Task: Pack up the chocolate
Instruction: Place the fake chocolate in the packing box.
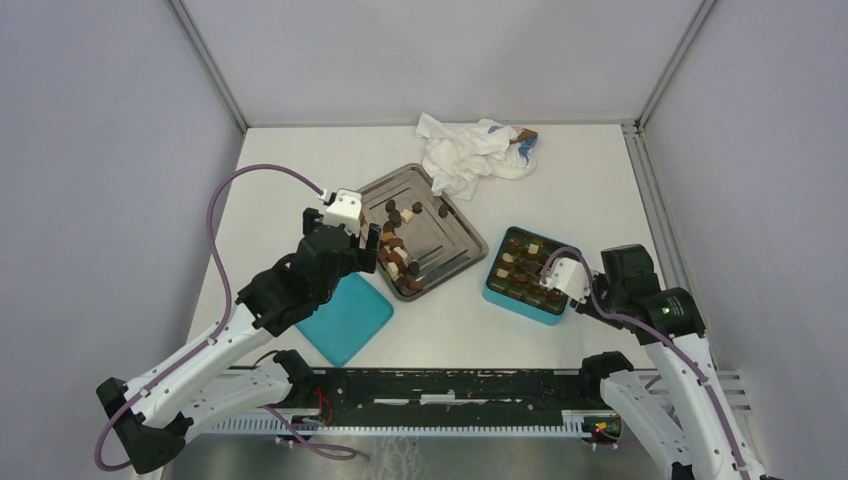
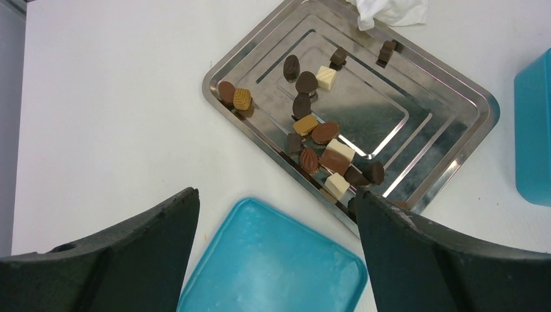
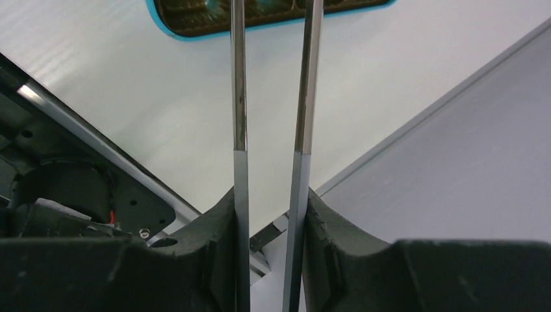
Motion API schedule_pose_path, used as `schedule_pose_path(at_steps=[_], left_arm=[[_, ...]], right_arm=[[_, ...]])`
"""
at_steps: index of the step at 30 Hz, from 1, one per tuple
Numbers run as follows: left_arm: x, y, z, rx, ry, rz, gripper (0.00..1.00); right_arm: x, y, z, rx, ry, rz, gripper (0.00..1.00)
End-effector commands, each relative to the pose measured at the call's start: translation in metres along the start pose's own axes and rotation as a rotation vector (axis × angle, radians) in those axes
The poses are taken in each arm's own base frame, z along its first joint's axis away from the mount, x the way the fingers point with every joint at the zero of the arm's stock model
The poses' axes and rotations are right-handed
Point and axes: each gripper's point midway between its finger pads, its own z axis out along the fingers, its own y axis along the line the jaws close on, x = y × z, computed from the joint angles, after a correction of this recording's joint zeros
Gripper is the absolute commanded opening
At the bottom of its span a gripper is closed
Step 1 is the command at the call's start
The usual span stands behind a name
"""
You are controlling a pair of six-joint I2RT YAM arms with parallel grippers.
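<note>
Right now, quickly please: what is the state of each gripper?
The left gripper is open, holding nothing.
The right gripper is closed on metal tongs.

— I'm watching from high behind the arms point(image 1: 215, 350), the whole table point(image 1: 290, 180) showing.
— My left wrist is looking down past its fingers point(image 2: 130, 257) at the tray point(image 2: 482, 112), shared overhead; right's hugging its rods point(image 3: 239, 97), box point(image 3: 188, 34) beyond.

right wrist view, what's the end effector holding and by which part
The right end effector squeezes metal tweezers across both arms, well back from the tips.
</note>
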Motion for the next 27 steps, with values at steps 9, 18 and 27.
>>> schedule_pose_path(at_steps=[9, 18, 27], left_arm=[[-0.009, -0.001, 0.001, 0.016, -0.035, 0.019, 0.94], [-0.007, -0.002, 0.002, 0.014, -0.031, 0.021, 0.94], [-0.008, -0.002, 0.002, 0.015, -0.033, 0.019, 0.94]], right_arm=[[0.017, -0.008, -0.006, 0.076, 0.070, 0.002, 0.18], [0.020, -0.002, 0.003, 0.030, 0.090, -0.010, 0.27], [0.019, 0.000, 0.007, 0.007, 0.095, -0.014, 0.40]])
